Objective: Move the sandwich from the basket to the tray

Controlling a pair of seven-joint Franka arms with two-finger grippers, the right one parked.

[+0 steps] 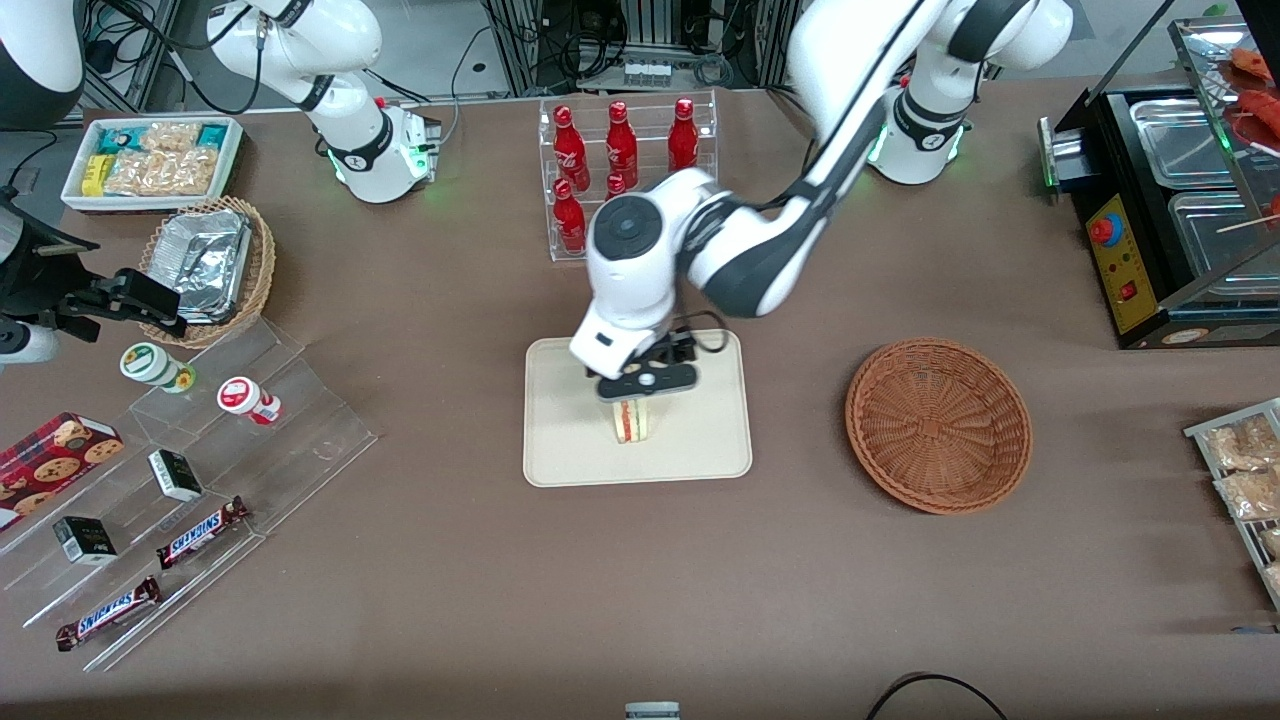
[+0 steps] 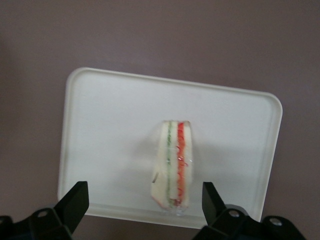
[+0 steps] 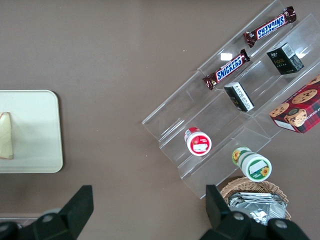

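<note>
The sandwich (image 1: 632, 422) (image 2: 174, 162) stands on its edge on the cream tray (image 1: 700, 450) (image 2: 110, 140), near the tray's middle, with its red, orange and green layers showing. My left gripper (image 1: 640, 398) (image 2: 144, 192) is moving high above it, open. Its two black fingers stand wide apart and touch nothing. The reddish-brown wicker basket (image 1: 938, 425) sits on the table beside the tray, toward the working arm's end, with nothing in it. An edge of the sandwich (image 3: 6, 135) and the tray (image 3: 35, 130) also show in the right wrist view.
A clear rack of red bottles (image 1: 620, 150) stands farther from the front camera than the tray. A clear stepped display (image 1: 180, 480) with snack bars, a tan wicker basket of foil containers (image 1: 205, 265) and a white snack bin (image 1: 150, 160) lie toward the parked arm's end. A black food warmer (image 1: 1170, 210) is toward the working arm's end.
</note>
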